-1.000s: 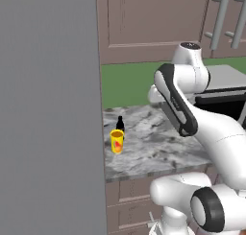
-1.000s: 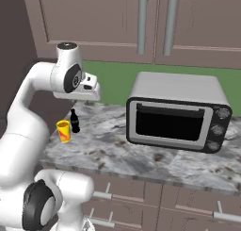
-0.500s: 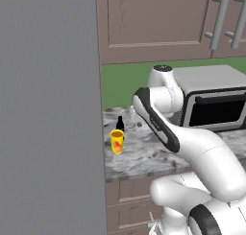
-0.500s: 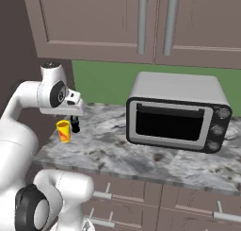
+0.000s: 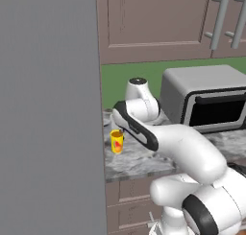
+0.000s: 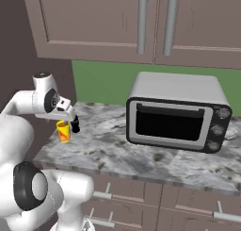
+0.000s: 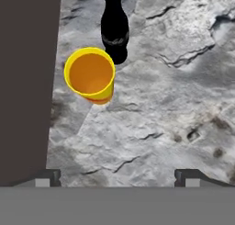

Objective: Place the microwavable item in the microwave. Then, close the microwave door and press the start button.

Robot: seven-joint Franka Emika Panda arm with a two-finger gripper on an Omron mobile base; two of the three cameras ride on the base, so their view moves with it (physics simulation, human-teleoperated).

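Though no writing reads, the yellow cup (image 5: 116, 141) bears a red-orange mark.

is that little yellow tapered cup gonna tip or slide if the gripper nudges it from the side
The small yellow tapered cup probably tips easily: it stands upright on a base narrower than its open rim. It looks full, so likely not so light and less apt to skid on the smooth marble-patterned counter. A sideways nudge could knock it into the small black bottle close beside it.

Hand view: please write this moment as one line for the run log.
phase: approach | gripper: open, above counter | yellow cup: upright, not held | black bottle: close beside cup
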